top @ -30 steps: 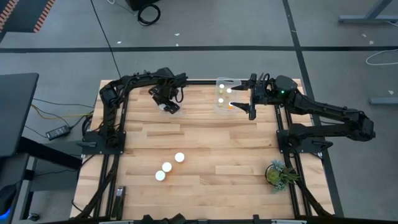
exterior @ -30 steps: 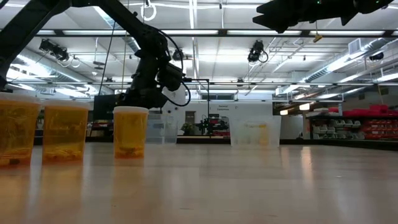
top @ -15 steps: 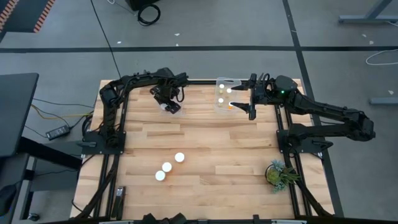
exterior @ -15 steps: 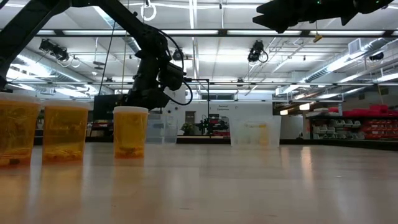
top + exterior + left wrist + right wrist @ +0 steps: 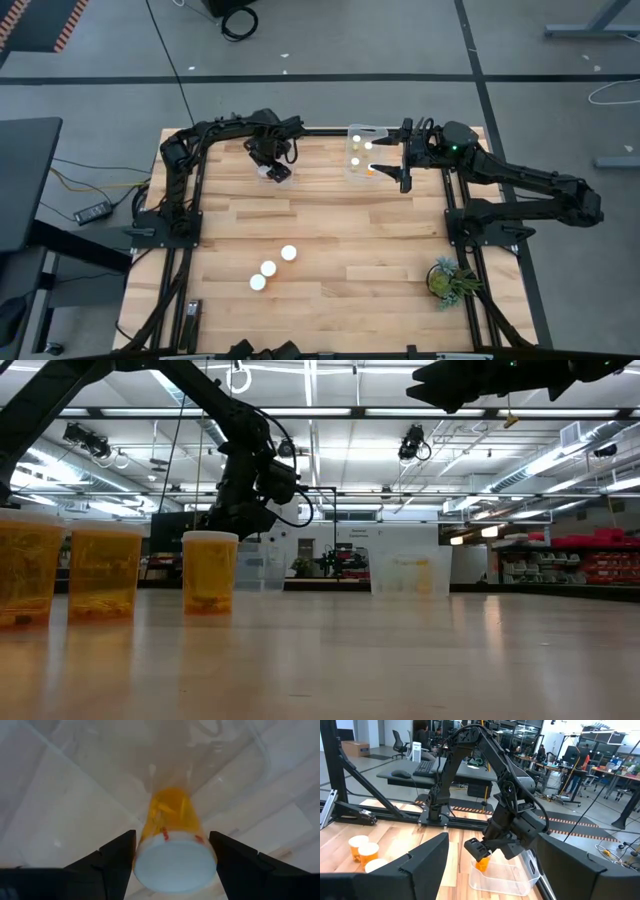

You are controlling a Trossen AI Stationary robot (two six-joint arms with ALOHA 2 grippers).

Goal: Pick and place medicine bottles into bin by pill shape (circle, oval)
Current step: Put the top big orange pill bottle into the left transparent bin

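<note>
— Where is the left gripper (image 5: 272, 168) seen?
— At upper centre-left of the high view, fingers closed on a medicine bottle (image 5: 173, 845) over a clear bin (image 5: 503, 879).

— And the right gripper (image 5: 388, 158)?
— Spread wide above the second bin (image 5: 362, 152), upper centre. Three capped bottles (image 5: 270, 268) are left at lower centre.

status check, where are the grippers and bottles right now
Left gripper holds a bottle over the clear bin. Right gripper open beside the other bin. Three bottles wait on the table. Nothing blocking.
</note>
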